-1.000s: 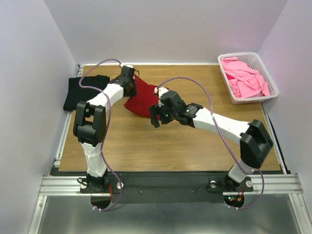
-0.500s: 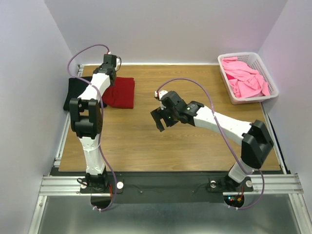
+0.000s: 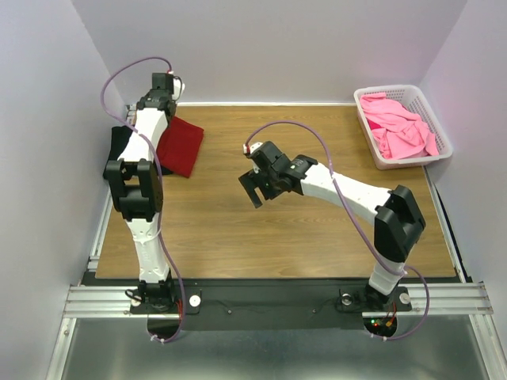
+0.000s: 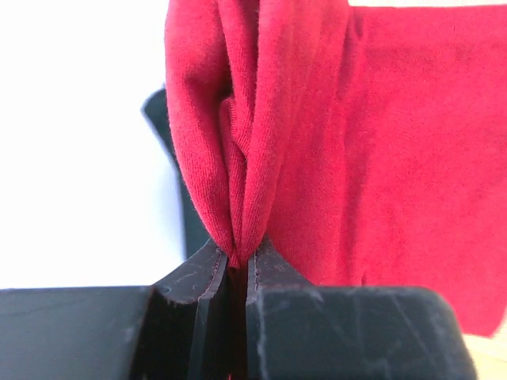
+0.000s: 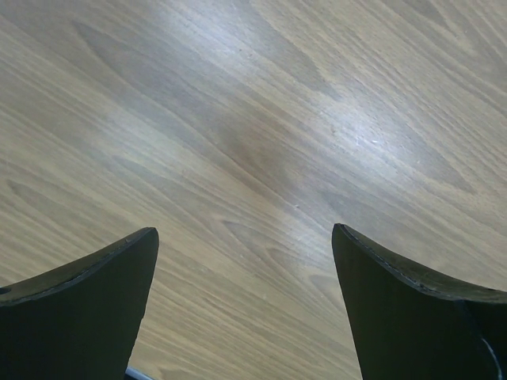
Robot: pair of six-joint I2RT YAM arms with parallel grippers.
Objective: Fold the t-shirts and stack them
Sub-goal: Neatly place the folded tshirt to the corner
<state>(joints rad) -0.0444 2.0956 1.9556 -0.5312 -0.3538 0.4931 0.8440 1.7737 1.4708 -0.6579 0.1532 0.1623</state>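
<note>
- Overhead camera first: the whole table point(image 3: 261, 237) is in shot, and the dark red t-shirt point(image 3: 181, 146) is out at ten o'clock, spread flat-ish with one corner pointing toward the middle.
- Just left of it, at the table's nine-to-ten o'clock rim, lies the black t-shirt point(image 3: 119, 144). The white forearm crosses between the two, so whether they overlap I cannot tell from up here.
- Over at two o'clock the white basket point(image 3: 434, 111) holds the pink t-shirts point(image 3: 396, 127), heaped and crumpled inside it.
- The left wrist camera gives what the overhead cannot: the left gripper point(image 4: 235, 265) is clamped tight on a bunched fold of the red cloth, jaws pressed together with the fabric pinched between them.
- From that pinch the red cloth fans away, and a dark sliver of the black tee peeks out at its nine o'clock side.
- The right wrist camera shows only wood grain between two dark fingers point(image 5: 79, 317) set wide apart, nothing in them.
- Left arm's pose: it reaches long for the far-left corner, elbow high at nine o'clock, forearm running up to eleven o'clock, wrist close to the back wall.
- Right arm's pose: elbow at four o'clock, forearm slanting in to the centre, the right gripper point(image 3: 252, 192) spread wide above bare wood, well apart from every shirt.
</note>
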